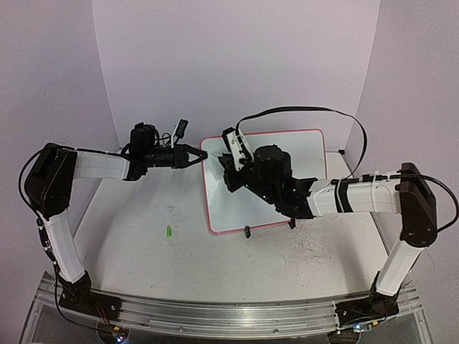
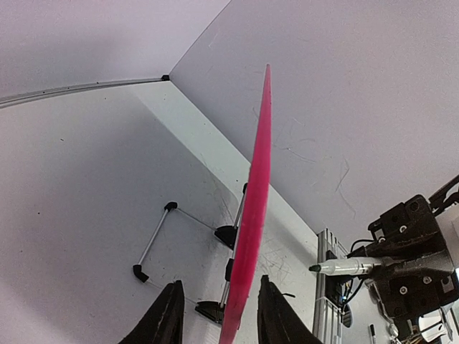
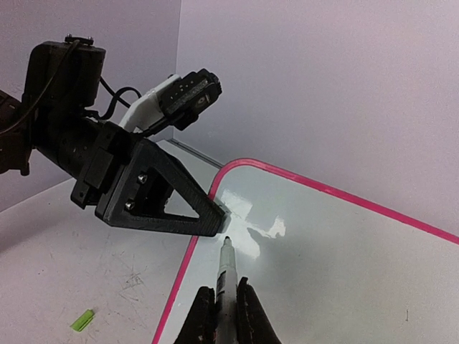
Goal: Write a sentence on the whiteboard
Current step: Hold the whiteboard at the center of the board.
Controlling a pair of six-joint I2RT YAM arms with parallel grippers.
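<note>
Pink-rimmed whiteboard [image 1: 305, 154], edge between open left jaws

Robot lab: white enclosure [image 1: 237, 64], aluminium rail [image 1: 229, 312].

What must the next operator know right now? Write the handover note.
Left end effector: open, one finger on each side of the whiteboard's pink rim near its far left corner, not clamped.
Right end effector: shut on the marker, with the tip aimed at the board beside that corner. Whether it touches cannot be told.
Whiteboard: on the table, black clip feet at its near edge.
A small green piece lies on the table left of the board.
Done: marker gripped and at the start spot. No writing shows.
Left: steady the board and write the whole sentence.
</note>
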